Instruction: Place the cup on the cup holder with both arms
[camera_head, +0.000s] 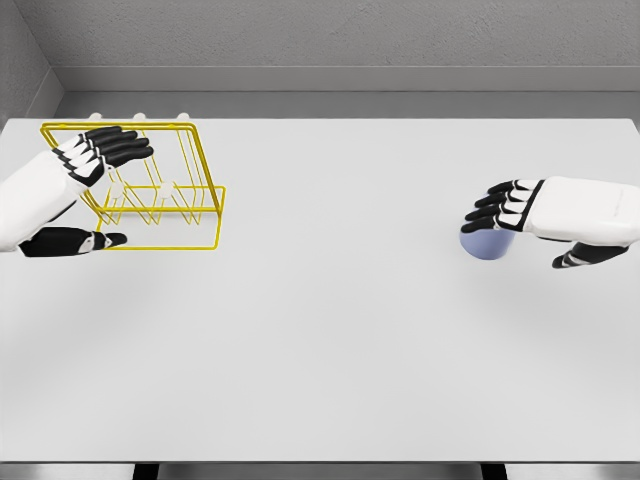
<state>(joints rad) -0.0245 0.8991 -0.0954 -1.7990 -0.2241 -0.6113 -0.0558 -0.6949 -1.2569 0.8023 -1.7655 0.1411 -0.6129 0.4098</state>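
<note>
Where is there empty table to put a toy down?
The wide middle of the table, between the yellow rack and the blue cup, is bare, as is the front strip. It is crowded where the left hand and right hand hover.

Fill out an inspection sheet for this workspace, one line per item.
Surface: white table, flat, bare in the middle.
Job's things: blue cup at right; yellow wire cup holder at left, far from the cup.
Clutter: nothing seen.
Hands: left hand open over the holder's left side; right hand over the cup, fingers across its top, thumb apart, grasp unclear.
Cables: nothing seen.
Surroundings: grey wall behind the table.
</note>
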